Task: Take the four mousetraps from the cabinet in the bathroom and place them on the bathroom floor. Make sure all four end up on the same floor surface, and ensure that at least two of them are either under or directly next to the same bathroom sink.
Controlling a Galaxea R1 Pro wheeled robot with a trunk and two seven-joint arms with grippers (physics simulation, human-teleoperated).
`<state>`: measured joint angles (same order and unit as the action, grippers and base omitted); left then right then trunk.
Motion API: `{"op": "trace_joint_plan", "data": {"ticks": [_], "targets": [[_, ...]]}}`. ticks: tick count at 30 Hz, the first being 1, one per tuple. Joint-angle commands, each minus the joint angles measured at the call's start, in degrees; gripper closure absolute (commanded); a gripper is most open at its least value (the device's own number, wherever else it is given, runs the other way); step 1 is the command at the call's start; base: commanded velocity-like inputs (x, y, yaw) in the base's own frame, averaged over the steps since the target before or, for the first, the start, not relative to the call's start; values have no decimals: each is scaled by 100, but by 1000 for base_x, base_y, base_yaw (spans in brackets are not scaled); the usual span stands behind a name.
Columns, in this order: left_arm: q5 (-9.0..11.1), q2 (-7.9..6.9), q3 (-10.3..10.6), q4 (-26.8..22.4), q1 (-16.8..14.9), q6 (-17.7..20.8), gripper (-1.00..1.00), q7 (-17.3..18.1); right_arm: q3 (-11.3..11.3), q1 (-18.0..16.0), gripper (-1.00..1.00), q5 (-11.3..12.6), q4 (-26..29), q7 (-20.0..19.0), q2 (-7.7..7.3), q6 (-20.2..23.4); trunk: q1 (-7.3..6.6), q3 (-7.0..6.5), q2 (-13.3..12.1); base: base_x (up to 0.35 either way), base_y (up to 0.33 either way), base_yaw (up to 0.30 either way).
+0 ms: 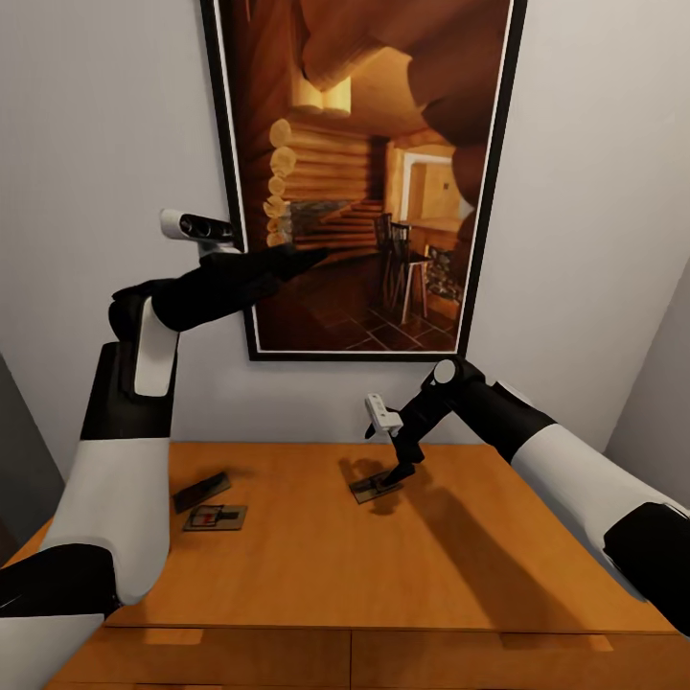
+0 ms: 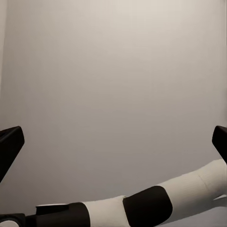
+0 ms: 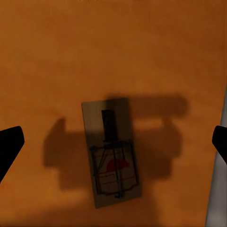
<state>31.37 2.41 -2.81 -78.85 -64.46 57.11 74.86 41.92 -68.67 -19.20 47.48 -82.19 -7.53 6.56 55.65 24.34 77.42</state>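
Three mousetraps lie on the orange-brown top of the cabinet [image 1: 287, 565]. Two of them [image 1: 201, 492] [image 1: 216, 517] sit close together at the left. The third mousetrap [image 1: 376, 487] [image 3: 112, 153] lies flat near the back, directly below my right gripper [image 1: 399, 473] [image 3: 113, 146]. That gripper points down at it, open, its fingers wide apart and just above the trap. My left gripper [image 1: 309, 256] [image 2: 113, 146] is raised high in front of the wall, open and holding nothing. The sink and the bathroom floor are out of view.
A large framed picture [image 1: 364, 172] of a log-cabin room hangs on the grey wall behind the cabinet. Drawer fronts [image 1: 345, 661] show below the cabinet's front edge. My right forearm [image 2: 156, 203] crosses the left wrist view.
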Motion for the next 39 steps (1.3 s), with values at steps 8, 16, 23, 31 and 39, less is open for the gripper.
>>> {"op": "trace_joint_plan", "data": {"ticks": [8, 16, 23, 31, 39], "targets": [[1, -1, -30, -35, 0, 34, -100, 65, 14, -6, -100, -6, 0, -15, -10, 49, 0, 7, 4, 0, 0, 0], [1, 6, -29, -41, 3, 26, -100, 86, 24, -6, -100, -7, -6, -23, -7, 27, 0, 7, 4, 0, 0, 0], [1, 12, -29, -42, 4, 2, -100, 90, 38, -6, -100, 0, -25, -24, -6, -11, 0, 7, 4, 113, -110, 0], [1, 8, -34, -42, 4, -6, -100, 92, 46, -4, -100, 18, -19, -31, -3, -29, 0, 7, 4, 99, -97, 0], [1, 7, -35, -42, 4, -7, -100, 91, 49, 12, -100, 21, 12, -48, -1, -64, 0, 7, 4, 14, -14, 0]]}}
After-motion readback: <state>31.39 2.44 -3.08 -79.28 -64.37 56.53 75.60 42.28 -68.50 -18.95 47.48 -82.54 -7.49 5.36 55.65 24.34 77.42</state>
